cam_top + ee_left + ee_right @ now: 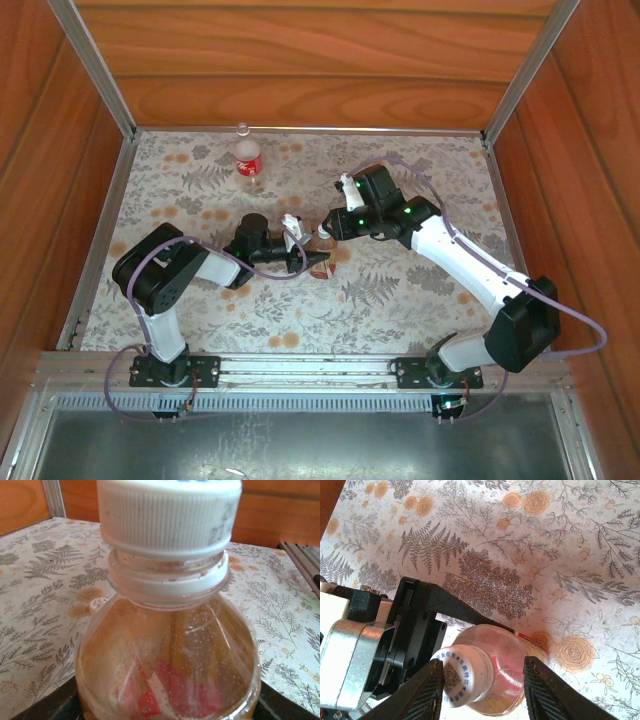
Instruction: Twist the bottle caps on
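My left gripper (308,258) is shut on the body of the amber bottle (322,264), holding it mid-table. A ribbed whitish bottle cap (167,515) sits on this bottle's (170,670) neck. In the right wrist view, the cap (462,675) has blue print on top. My right gripper (484,664) stands open just above it: one finger (427,690) is close to the cap, and the other (545,690) is clear of the cap, above the bottle's (520,660) shoulder. The red-and-white labelled bottle (247,162) stands near the back wall, apart from both grippers.
Wooden walls and metal rails (95,70) close in the floral table (400,290) on three sides. A small pale round thing (98,604) lies on the table behind the held bottle. There is free room at front centre and on the right.
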